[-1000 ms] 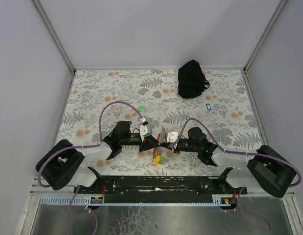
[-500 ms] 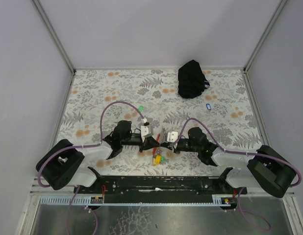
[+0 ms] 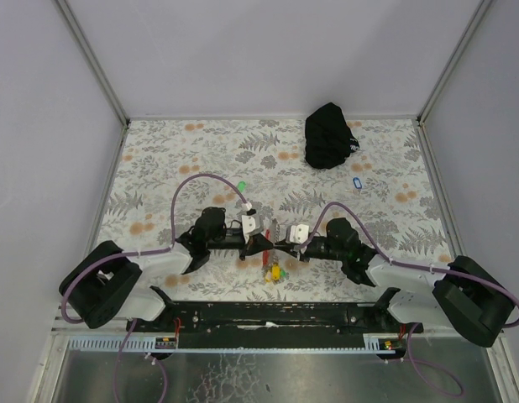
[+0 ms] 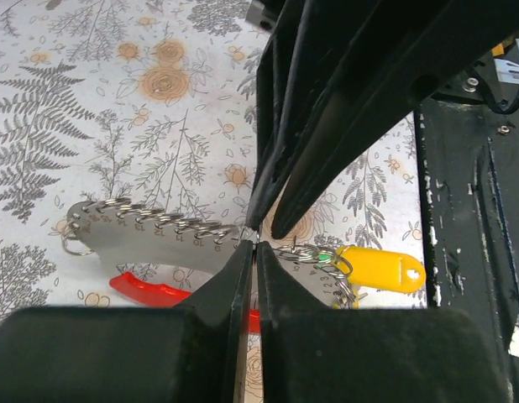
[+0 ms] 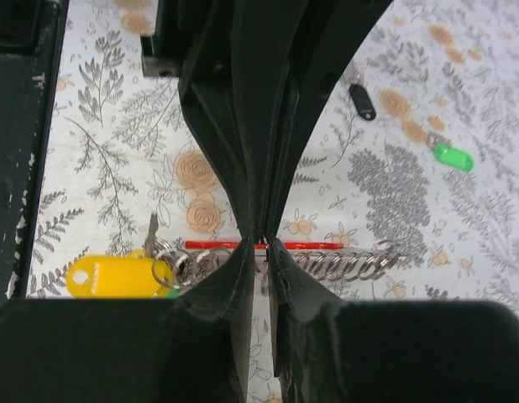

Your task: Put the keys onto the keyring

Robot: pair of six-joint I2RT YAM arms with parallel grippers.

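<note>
The keyring [image 3: 274, 270] hangs between my two grippers, its yellow and red tags dangling over the table's near middle. My left gripper [image 3: 265, 244] is shut on its row of silvery rings [image 4: 159, 220], with the yellow tag [image 4: 377, 267] and the red strap [image 4: 150, 290] beyond. My right gripper [image 3: 281, 245] meets it tip to tip and is easing open on the same ring row [image 5: 343, 264]. The green key [image 3: 241, 186] lies loose behind the left arm and also shows in the right wrist view [image 5: 453, 156]. The blue key [image 3: 355, 182] lies at the far right.
A black pouch [image 3: 328, 134] sits at the back right. A small black oblong piece [image 5: 360, 99] lies near the green key. The left arm's purple cable [image 3: 201, 178] loops over the cloth. A black rail [image 3: 268, 312] runs along the near edge.
Both grippers have stayed almost in place at the keyring. The right arm's base link has swung outward. The hanging tags moved a little.
</note>
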